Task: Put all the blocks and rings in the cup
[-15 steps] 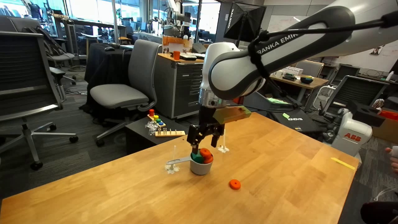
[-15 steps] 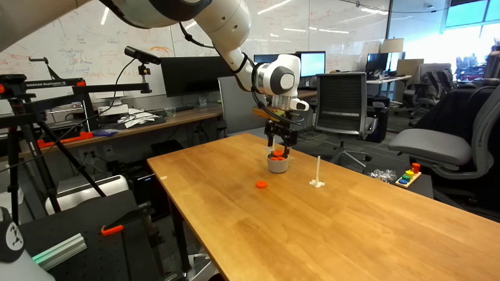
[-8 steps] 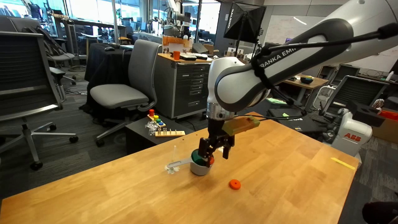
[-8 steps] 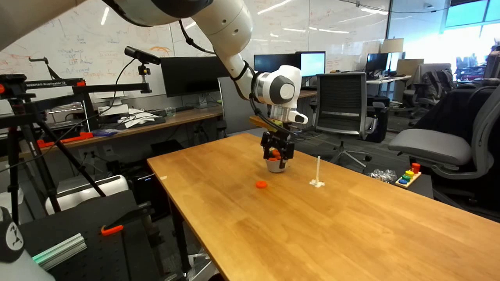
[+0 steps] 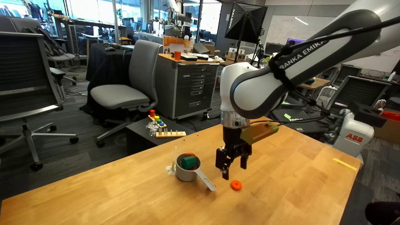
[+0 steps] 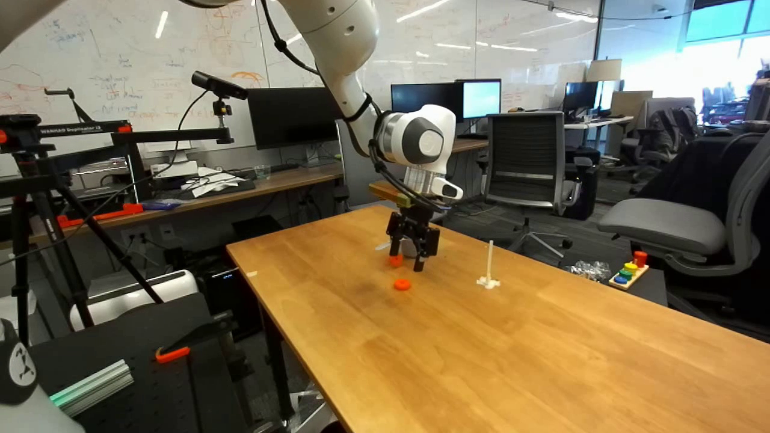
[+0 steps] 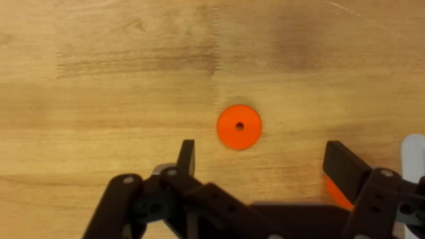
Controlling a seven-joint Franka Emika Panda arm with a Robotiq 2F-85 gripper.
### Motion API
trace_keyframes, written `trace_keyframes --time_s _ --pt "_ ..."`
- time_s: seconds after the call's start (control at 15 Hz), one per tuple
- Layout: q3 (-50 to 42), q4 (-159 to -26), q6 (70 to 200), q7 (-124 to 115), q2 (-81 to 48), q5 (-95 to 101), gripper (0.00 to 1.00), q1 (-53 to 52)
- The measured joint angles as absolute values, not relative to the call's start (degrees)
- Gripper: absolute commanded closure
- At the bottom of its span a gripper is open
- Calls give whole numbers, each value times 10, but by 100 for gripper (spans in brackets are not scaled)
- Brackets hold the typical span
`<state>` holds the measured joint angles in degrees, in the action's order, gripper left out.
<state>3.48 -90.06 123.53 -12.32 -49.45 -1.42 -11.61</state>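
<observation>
Desk, spread pincer, laden cup, orange ring

In an exterior view, the pincer's jaws stand wide apart at the cup's three o'clock. The cup points its handle between four and five o'clock and holds a green block and an orange piece. The orange ring lies flat on the desk at the pincer's six o'clock, apart from it. In an exterior view, a second orange piece shows near that ring, towards eleven o'clock.
</observation>
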Motion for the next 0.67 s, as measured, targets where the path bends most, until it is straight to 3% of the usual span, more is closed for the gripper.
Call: trace_keyframes --time_s 0.67 --pt "36 -984 1242 -121 -428 -15 0 -112"
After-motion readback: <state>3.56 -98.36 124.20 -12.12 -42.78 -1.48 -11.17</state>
